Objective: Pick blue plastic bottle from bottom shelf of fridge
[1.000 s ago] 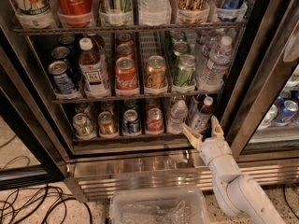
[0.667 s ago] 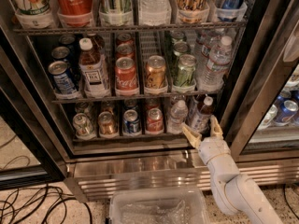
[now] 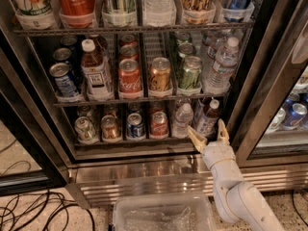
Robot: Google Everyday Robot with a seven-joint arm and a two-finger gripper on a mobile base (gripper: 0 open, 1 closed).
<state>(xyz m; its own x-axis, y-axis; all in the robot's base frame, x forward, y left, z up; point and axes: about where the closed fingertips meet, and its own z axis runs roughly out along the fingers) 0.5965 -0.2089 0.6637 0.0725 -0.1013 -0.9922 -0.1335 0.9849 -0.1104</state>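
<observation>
The fridge [image 3: 144,170] stands open in front of me, with wire racks and a shiny steel louvred base. On its bottom shelf at the right stands the blue plastic bottle [image 3: 208,118], with a white cap, dark contents at the neck and a pale blue-white label. A clear water bottle [image 3: 182,120] stands just left of it. My gripper [image 3: 210,134] is open, its two tan fingers pointing up just below and in front of the blue bottle. It holds nothing.
Several cans [image 3: 135,125] line the bottom shelf to the left. A tea bottle [image 3: 94,71], cans and a water bottle [image 3: 220,66] fill the middle shelf. A clear plastic bin [image 3: 162,214] sits on the floor below. Cables [image 3: 33,211] lie at the left. The dark door frame [image 3: 269,85] stands at the right.
</observation>
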